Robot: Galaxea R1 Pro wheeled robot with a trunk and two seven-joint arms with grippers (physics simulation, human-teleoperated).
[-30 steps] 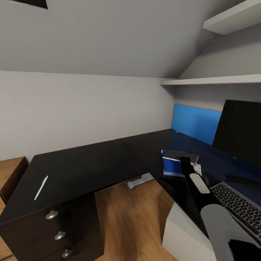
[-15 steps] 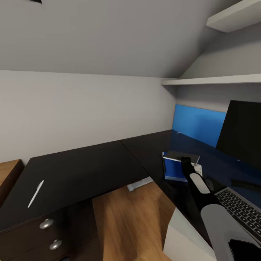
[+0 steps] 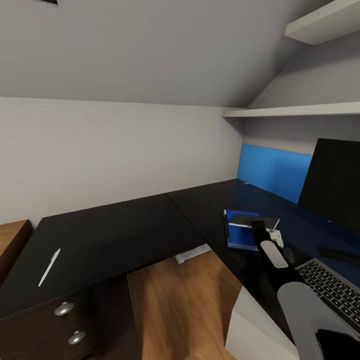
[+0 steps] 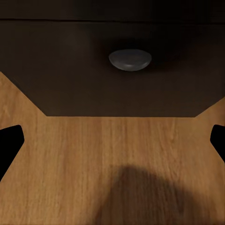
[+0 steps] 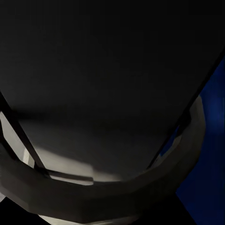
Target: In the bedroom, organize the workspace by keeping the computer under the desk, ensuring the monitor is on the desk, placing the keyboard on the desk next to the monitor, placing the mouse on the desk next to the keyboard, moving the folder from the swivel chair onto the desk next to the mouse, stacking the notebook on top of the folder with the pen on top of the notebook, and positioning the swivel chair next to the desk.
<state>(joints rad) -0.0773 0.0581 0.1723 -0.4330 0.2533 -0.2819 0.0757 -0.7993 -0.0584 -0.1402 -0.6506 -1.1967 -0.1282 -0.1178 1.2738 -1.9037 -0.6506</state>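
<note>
On the black L-shaped desk [image 3: 125,230] lies a blue folder [image 3: 239,237], left of the monitor [image 3: 335,182] and the keyboard [image 3: 332,287]. My right gripper [image 3: 258,226] is shut on the dark grey notebook [image 3: 250,220], held slightly tilted just over the folder. The notebook's dark cover [image 5: 108,70] sits close before the right wrist camera, with folder blue [image 5: 211,154] beside it. A dark mouse [image 3: 288,254] lies by my right forearm. The white pen [image 3: 49,267] rests far off on the desk's left wing. My left gripper [image 4: 112,140] hangs open over the wooden floor.
A drawer unit with round knobs [image 3: 65,308] stands under the desk's left wing; one knob [image 4: 130,59] faces my left gripper. A blue panel [image 3: 275,172] leans at the back wall under white shelves [image 3: 300,110]. A pale grey box shape [image 3: 250,325] sits low by the desk edge.
The camera moved a little forward a second ago. Since then my right gripper has shifted slightly right with the notebook, which now tilts over the folder.
</note>
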